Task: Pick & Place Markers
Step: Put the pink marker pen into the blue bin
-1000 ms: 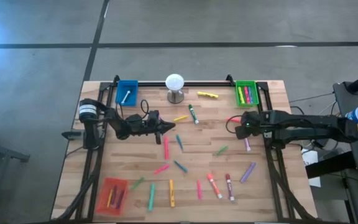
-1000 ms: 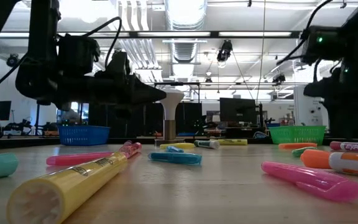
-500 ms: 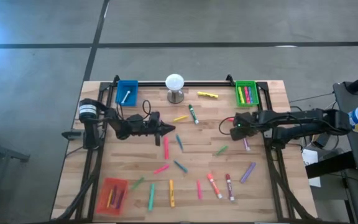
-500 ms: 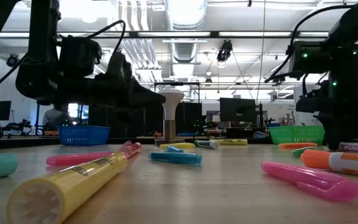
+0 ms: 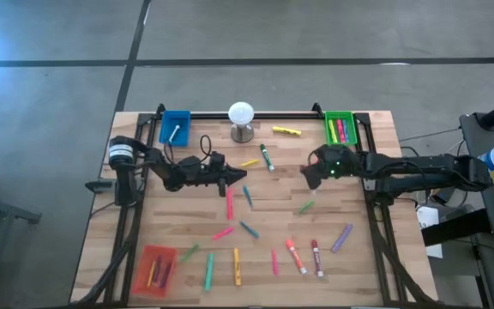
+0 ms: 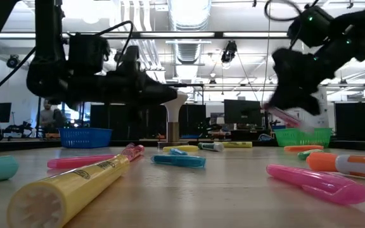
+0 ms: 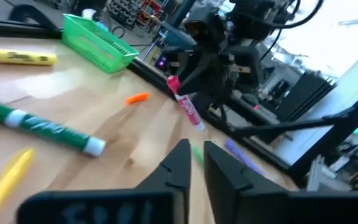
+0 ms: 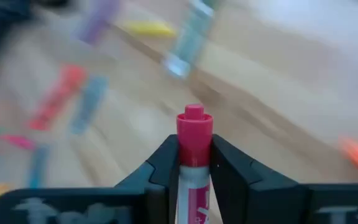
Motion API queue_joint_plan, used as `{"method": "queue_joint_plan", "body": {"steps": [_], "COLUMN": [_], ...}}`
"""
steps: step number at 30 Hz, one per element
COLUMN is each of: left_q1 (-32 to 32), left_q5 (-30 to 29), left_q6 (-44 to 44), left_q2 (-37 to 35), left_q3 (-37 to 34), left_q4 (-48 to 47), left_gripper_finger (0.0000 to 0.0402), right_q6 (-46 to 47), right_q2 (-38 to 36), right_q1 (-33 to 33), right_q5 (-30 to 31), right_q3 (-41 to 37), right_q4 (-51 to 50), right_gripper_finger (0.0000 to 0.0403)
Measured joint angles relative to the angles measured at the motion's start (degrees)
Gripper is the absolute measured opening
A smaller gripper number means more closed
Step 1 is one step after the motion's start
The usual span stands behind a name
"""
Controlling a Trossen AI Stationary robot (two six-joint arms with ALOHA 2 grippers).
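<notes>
High view: right gripper is seen mid-table, green tray lying behind it.
Low view: pink marker is carried clear of the table.
Left wrist view: left gripper fingers narrowly parted, nothing held.
Right wrist view: marker clamped between the fingers, its long axis across them.

no legible text (marker print blurred)

the left gripper hovers over the wooden table, its fingers a narrow gap apart. ahead, the right gripper clamps a pink-capped marker, seemingly clear of the table. a green marker lies near a green tray.
</notes>
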Motion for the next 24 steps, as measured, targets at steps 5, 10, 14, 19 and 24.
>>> {"method": "queue_joint_plan", "body": {"steps": [5, 10, 14, 19, 24], "left_q1": [-1.61, -3.52, -4.17, -4.41, -4.51], "left_q5": [0.45, 1.43, 1.32, 1.49, 1.44], "left_q6": [-0.41, 2.06, 3.22, 4.31, 4.62], "left_q2": [0.0, -0.01, 0.0, -0.02, -0.02], "left_q3": [5.17, 11.6, 16.81, 21.17, 22.67], "left_q4": [-4.0, -11.18, -18.13, -23.02, -23.67], "left_gripper_finger": [0.0089, 0.0115, 0.0117, 0.0117, 0.0117], "right_q6": [-4.68, -6.86, -7.39, -10.31, -11.03], "right_q2": [4.22, 11.11, 16.31, 20.88, 23.15], "right_q1": [0.89, 2.51, 3.41, 4.67, 5.06], "right_q5": [-5.87, -7.71, -9.69, -10.11, -10.75], "right_q3": [-4.77, -6.46, -5.01, -1.66, 0.99], "right_q4": [31.97, 55.76, 63.23, 64.99, 66.29], "right_gripper_finger": [0.0068, 0.0069, 0.0069, 0.007, 0.007]}}
